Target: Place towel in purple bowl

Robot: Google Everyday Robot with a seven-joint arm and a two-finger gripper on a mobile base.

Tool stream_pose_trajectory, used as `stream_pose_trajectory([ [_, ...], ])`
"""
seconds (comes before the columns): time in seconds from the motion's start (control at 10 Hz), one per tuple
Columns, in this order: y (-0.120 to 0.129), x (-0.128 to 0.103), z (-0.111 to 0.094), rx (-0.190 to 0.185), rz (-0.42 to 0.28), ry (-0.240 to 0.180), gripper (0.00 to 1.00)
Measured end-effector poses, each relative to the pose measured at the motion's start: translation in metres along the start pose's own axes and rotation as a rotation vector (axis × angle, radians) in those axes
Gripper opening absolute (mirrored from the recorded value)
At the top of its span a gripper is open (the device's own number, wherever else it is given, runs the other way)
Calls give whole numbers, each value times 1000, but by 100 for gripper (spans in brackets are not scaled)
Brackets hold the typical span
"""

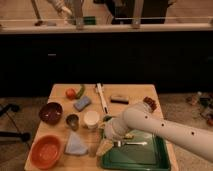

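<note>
The towel (pixel 76 144), a pale blue-grey cloth folded to a rough triangle, lies near the table's front edge, right of the orange bowl. The purple bowl (pixel 51 112) sits at the left of the table, behind the orange bowl. My white arm reaches in from the right across the green tray. My gripper (pixel 104 144) is at the tray's left edge, about a hand's width right of the towel and low over the table. It is apart from the towel.
An orange bowl (pixel 46 151) is at the front left. A metal cup (pixel 73 121) and a white cup (pixel 91 119) stand behind the towel. A blue sponge (pixel 82 103), a tomato (pixel 71 93) and a long white utensil (pixel 101 97) lie further back. A green tray (pixel 150 157) holds a fork.
</note>
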Motion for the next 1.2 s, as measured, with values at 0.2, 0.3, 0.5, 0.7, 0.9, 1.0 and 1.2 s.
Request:
stream_pose_trajectory([
  [0.2, 4, 5, -2, 39, 11, -13, 80],
  [0.3, 14, 11, 0, 79, 22, -30, 80],
  [0.5, 24, 13, 7, 94, 22, -49, 80],
  [0.7, 30, 16, 15, 95, 18, -55, 80],
  [0.9, 31, 13, 28, 81, 7, -57, 80],
  [1.0, 31, 8, 41, 71, 1, -58, 80],
  [1.2, 27, -7, 64, 62, -10, -57, 80],
])
